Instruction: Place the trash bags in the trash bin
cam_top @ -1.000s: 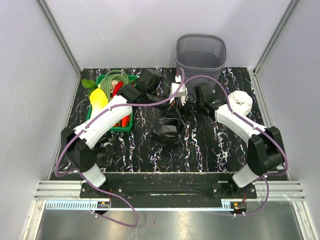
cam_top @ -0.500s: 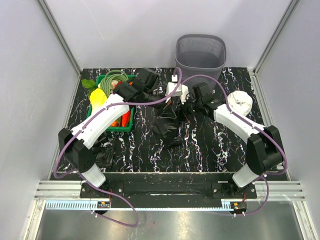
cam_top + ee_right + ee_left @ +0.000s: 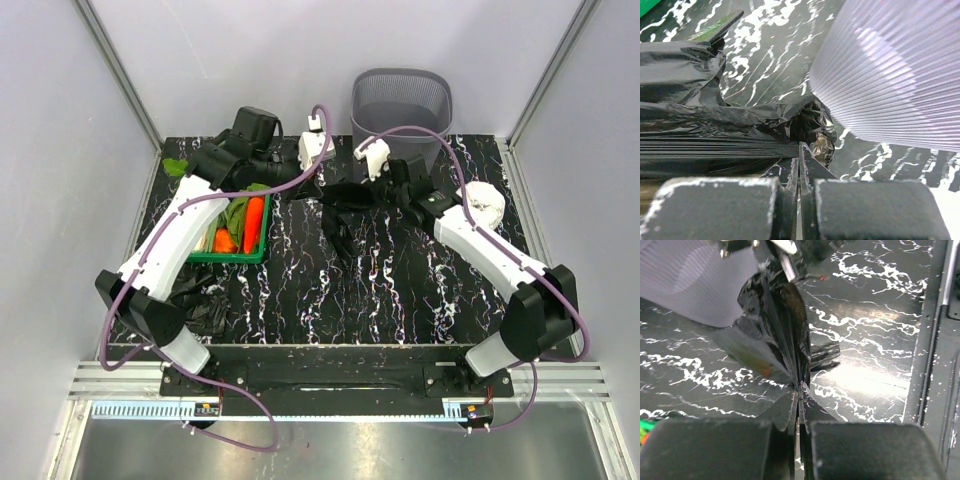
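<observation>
My left claw [image 3: 799,422] and right claw [image 3: 799,167] each pinch one black trash bag [image 3: 350,205], stretched between them, probably to carry it into the trash bin [image 3: 401,100] just beyond them

Pale lavender walls [image 3: 250,60] enclose a black, white-veined marble table [image 3: 400,290] under even light.

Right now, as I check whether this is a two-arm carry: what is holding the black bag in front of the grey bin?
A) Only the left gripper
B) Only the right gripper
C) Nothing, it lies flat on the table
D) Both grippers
D: the left gripper and the right gripper are each shut on the trash bag, which stretches between them in front of the trash bin.
</observation>
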